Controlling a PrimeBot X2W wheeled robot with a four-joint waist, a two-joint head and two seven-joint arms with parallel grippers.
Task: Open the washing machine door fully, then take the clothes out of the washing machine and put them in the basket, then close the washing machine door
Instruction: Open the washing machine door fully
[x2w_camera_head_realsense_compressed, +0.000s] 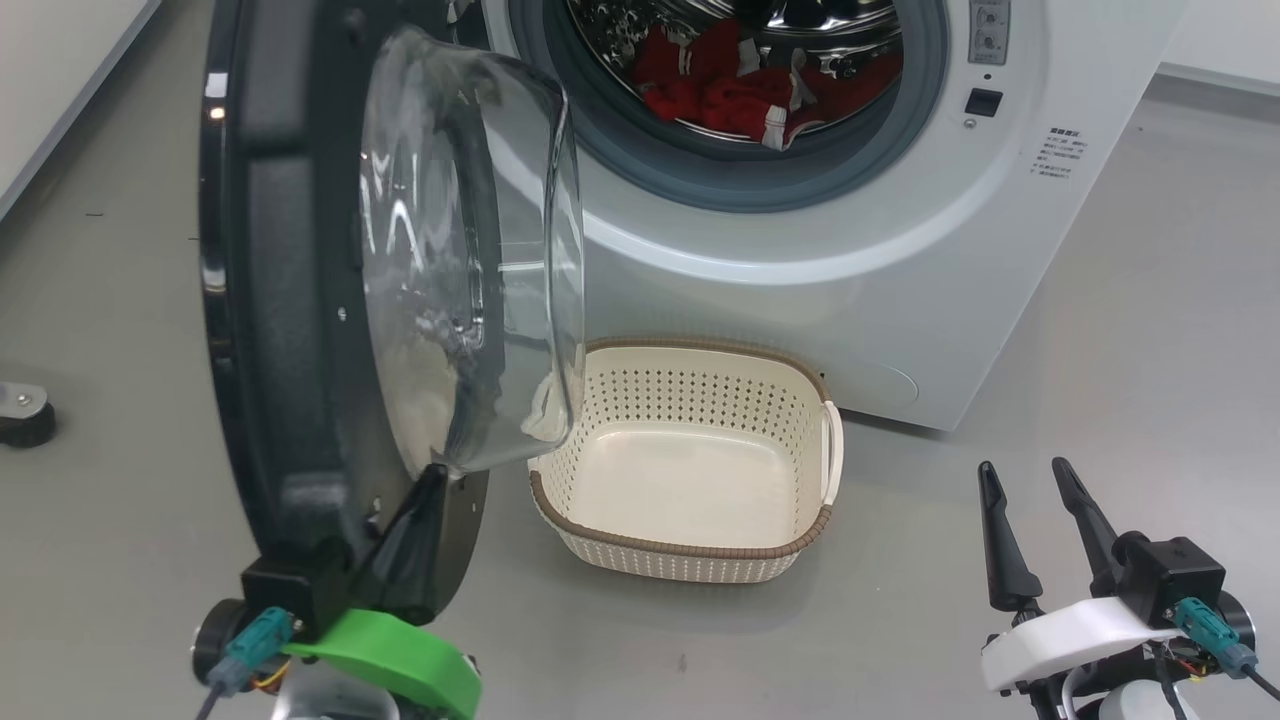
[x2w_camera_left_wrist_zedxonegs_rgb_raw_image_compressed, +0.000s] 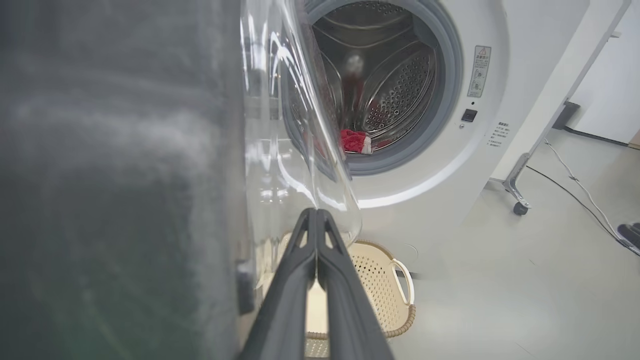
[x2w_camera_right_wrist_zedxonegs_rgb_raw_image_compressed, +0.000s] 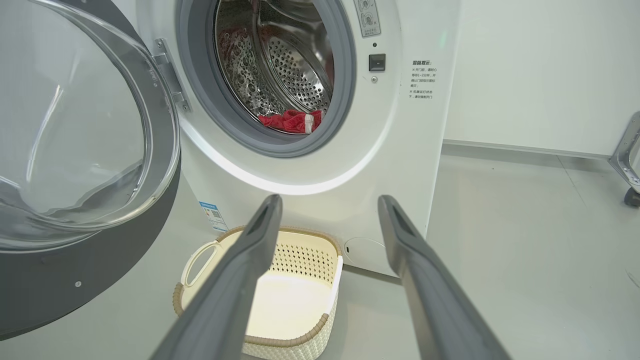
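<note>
The white washing machine (x2w_camera_head_realsense_compressed: 900, 250) (x2w_camera_left_wrist_zedxonegs_rgb_raw_image_compressed: 440, 165) (x2w_camera_right_wrist_zedxonegs_rgb_raw_image_compressed: 400, 150) stands ahead with its drum uncovered. The washing machine door (x2w_camera_head_realsense_compressed: 270, 300) (x2w_camera_left_wrist_zedxonegs_rgb_raw_image_compressed: 100, 175) (x2w_camera_right_wrist_zedxonegs_rgb_raw_image_compressed: 75, 280) is swung out to the left, its glass bowl facing right. Red clothes (x2w_camera_head_realsense_compressed: 740, 90) (x2w_camera_left_wrist_zedxonegs_rgb_raw_image_compressed: 355, 141) (x2w_camera_right_wrist_zedxonegs_rgb_raw_image_compressed: 290, 121) lie in the bottom of the drum. The cream basket (x2w_camera_head_realsense_compressed: 700, 550) (x2w_camera_left_wrist_zedxonegs_rgb_raw_image_compressed: 385, 280) (x2w_camera_right_wrist_zedxonegs_rgb_raw_image_compressed: 300, 340) sits empty on the floor below the drum. My left gripper (x2w_camera_head_realsense_compressed: 432, 472) (x2w_camera_left_wrist_zedxonegs_rgb_raw_image_compressed: 316, 212) is shut, empty, its tip against the lower inner edge of the door by the glass. My right gripper (x2w_camera_head_realsense_compressed: 1025, 470) (x2w_camera_right_wrist_zedxonegs_rgb_raw_image_compressed: 330, 200) hangs open at lower right, away from everything.
A black caster foot (x2w_camera_head_realsense_compressed: 20, 415) rests on the grey floor at far left. To the right of the machine, a metal frame leg with a caster (x2w_camera_left_wrist_zedxonegs_rgb_raw_image_compressed: 520, 207) (x2w_camera_right_wrist_zedxonegs_rgb_raw_image_compressed: 632, 197) and cables (x2w_camera_left_wrist_zedxonegs_rgb_raw_image_compressed: 575, 185) lie on the floor. White walls stand behind.
</note>
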